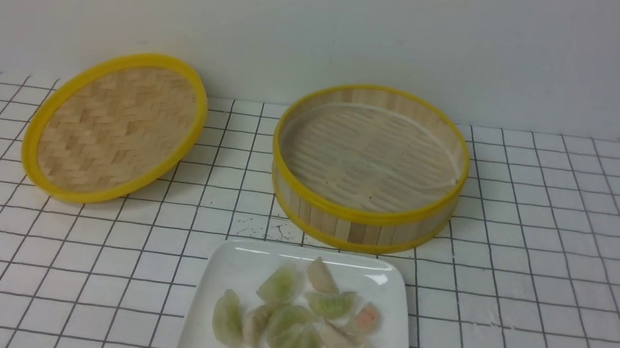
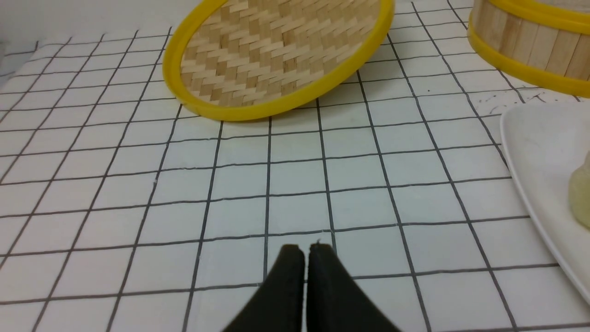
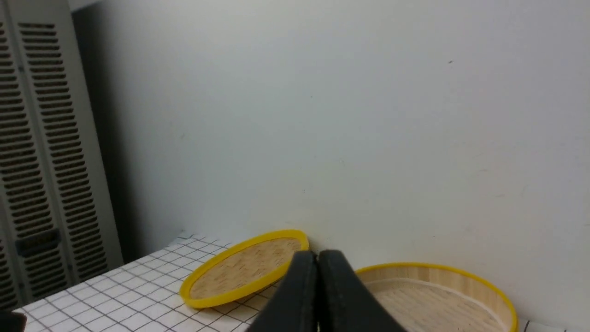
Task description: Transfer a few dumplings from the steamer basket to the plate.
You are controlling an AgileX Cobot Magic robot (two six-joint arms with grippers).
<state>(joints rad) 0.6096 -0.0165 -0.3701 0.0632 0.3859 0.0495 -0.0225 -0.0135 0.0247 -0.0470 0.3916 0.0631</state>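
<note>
Dumplings (image 1: 292, 322): about a dozen pale green and pinkish ones, all heaped on the plate; none seen in the basket
Plate (image 1: 214, 280): white, rectangular, just in front of the basket, its far rim near the basket's wall but not touching; near edge cut off by the front view
Basket (image 1: 363, 216): round bamboo steamer with yellow rims, upright on the checked table (image 1: 542, 256); slatted floor bare as far as the views show
Lid (image 1: 114, 126): woven, yellow-rimmed, left of the basket and well apart from it, tilted with its far edge raised toward the wall (image 1: 328, 22)
Left gripper (image 2: 302, 251): clenched on nothing, black tips pressed together, low over bare table; the lid lies ahead of it, the plate's rim and basket off to its right side
Right gripper (image 3: 317, 258): clenched on nothing, raised and looking toward the wall, the basket rim just beyond its tips
Key relation: the dumplings lie on the plate in front of the basket, between the two arms; which arm is nearer cannot be told, neither shows in the front view
Long axes: mixed, crescents overlap at many angles
Judgement: transfer looks not yet started; the basket holds nothing yet
</note>
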